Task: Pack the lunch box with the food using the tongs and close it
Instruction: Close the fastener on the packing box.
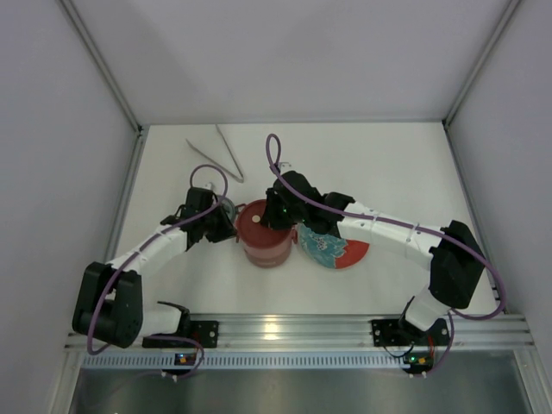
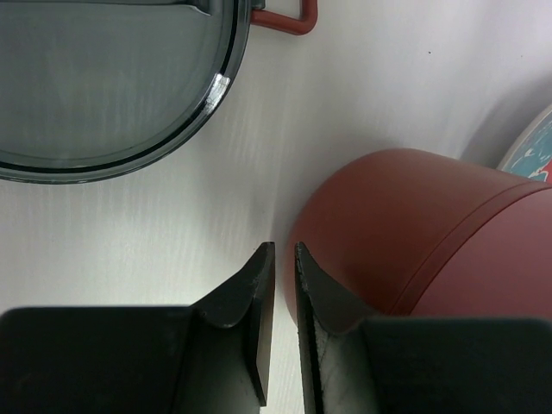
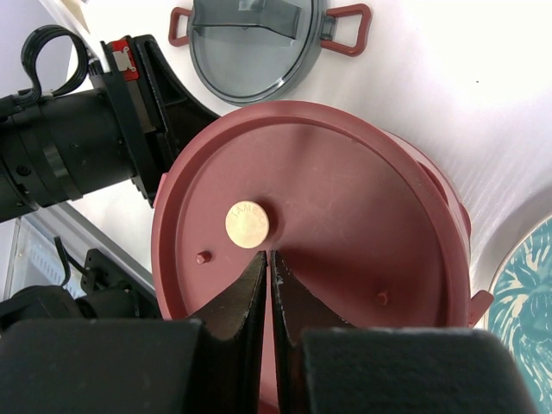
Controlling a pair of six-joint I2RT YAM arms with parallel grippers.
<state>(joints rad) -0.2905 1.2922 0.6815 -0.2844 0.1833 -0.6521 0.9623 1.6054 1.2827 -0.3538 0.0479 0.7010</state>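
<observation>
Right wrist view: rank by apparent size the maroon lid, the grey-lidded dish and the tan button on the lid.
1. maroon lid, largest, though it sits nearest the camera.
2. grey-lidded dish, farther off and cut by the frame's top edge, so this gap is unsure.
3. tan button, clearly smallest.

A white table (image 1: pixel 379 164), walled on three sides, carries everything. Near its middle stands the stacked pink lunch box (image 1: pixel 263 235) with its maroon lid on, a grey smoked lid with red handles (image 2: pixel 95 86) just beside it toward the left edge, and a red plate with a teal flower (image 1: pixel 336 247) touching it on the right. The tongs (image 1: pixel 220 153) lie flat near the far edge, left of centre.
</observation>
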